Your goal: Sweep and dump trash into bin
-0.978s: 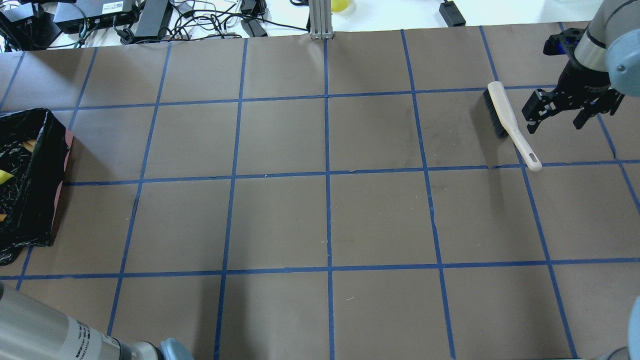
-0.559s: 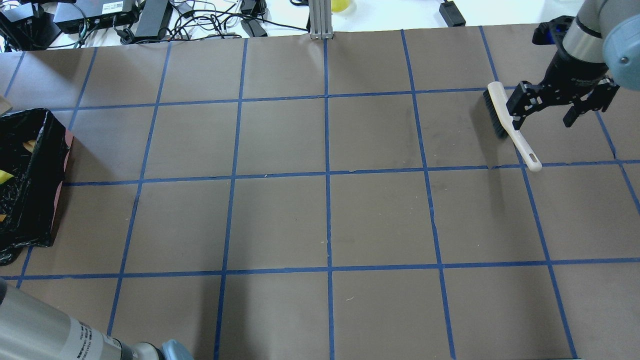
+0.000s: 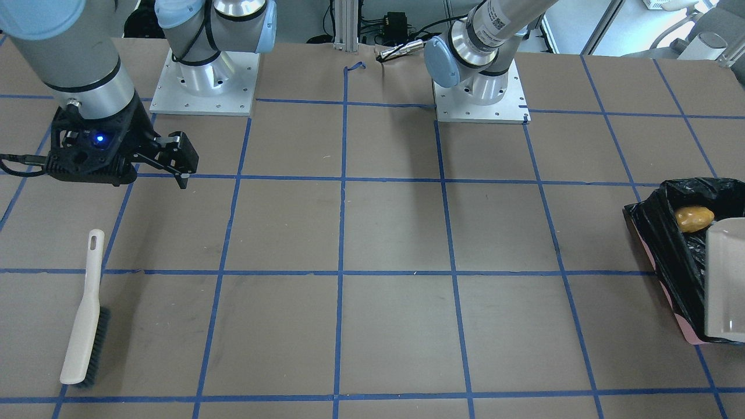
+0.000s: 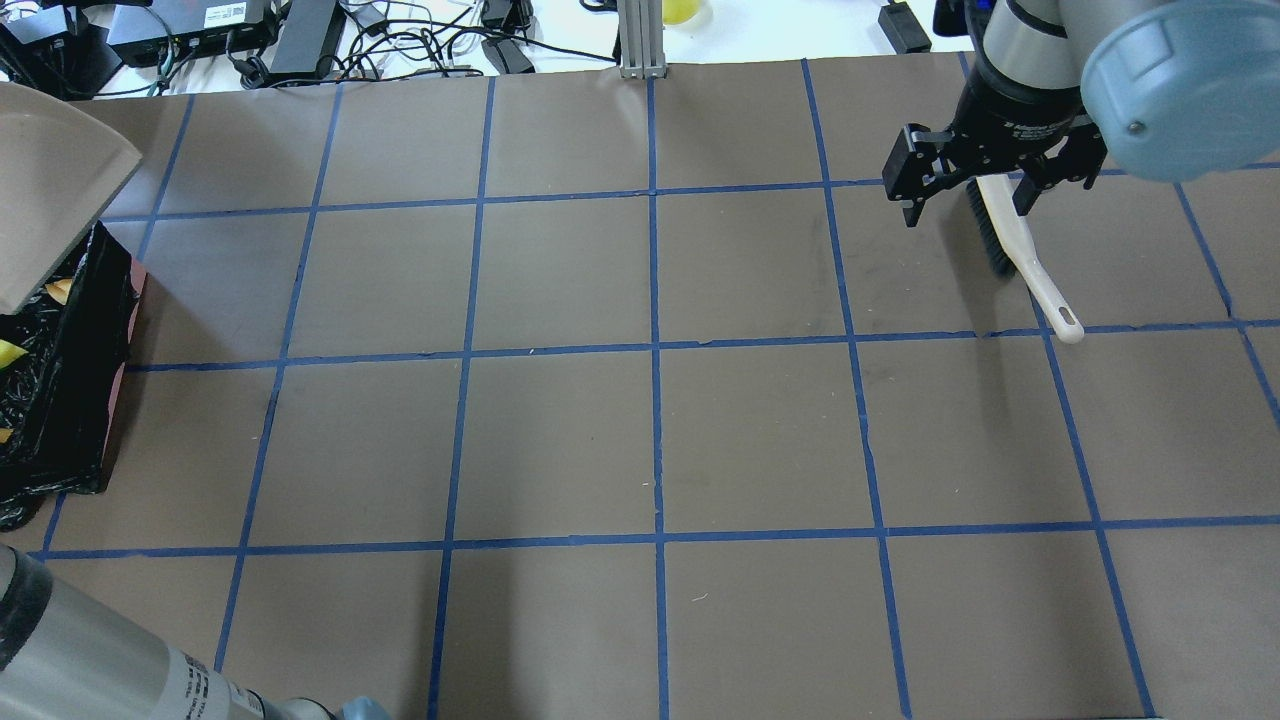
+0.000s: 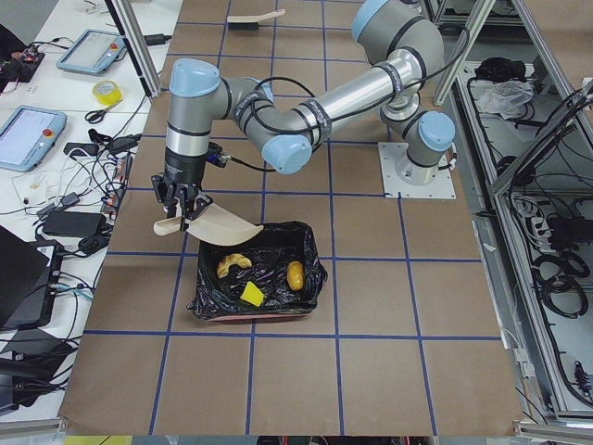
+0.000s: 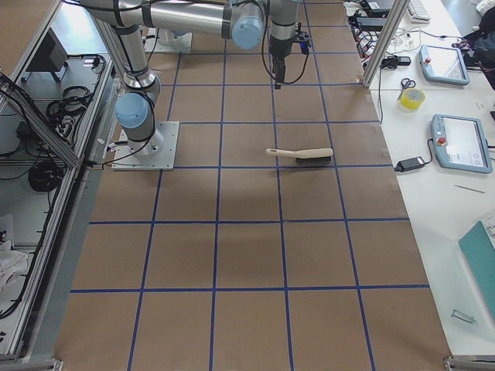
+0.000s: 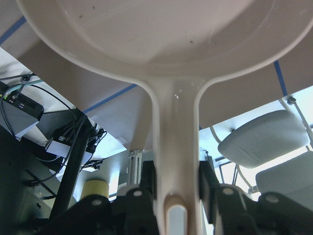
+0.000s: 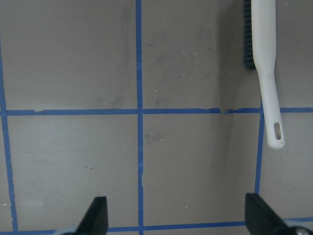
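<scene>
While three pieces of trash are lying inside the rectangular bin lined with crinkly black plastic (image 5: 317, 278), namely a glossy orange-brown potato-like lump (image 5: 296, 274), a yellow sponge block (image 5: 251, 294) and a pale cream crescent slice (image 5: 233, 263), I am watching the left claw (image 5: 182, 197) clamping the handle of the beige plastic dustpan (image 5: 218, 225) above one edge of the bin. The right claw (image 4: 965, 200) is hanging wide open and empty over the cream-handled, dark-bristled brush (image 4: 1030, 270) on the brown tabletop (image 4: 650, 440). I am judging the dumping done. The danger now is the dustpan's lip snagging the loose liner and dragging the bin.
</scene>
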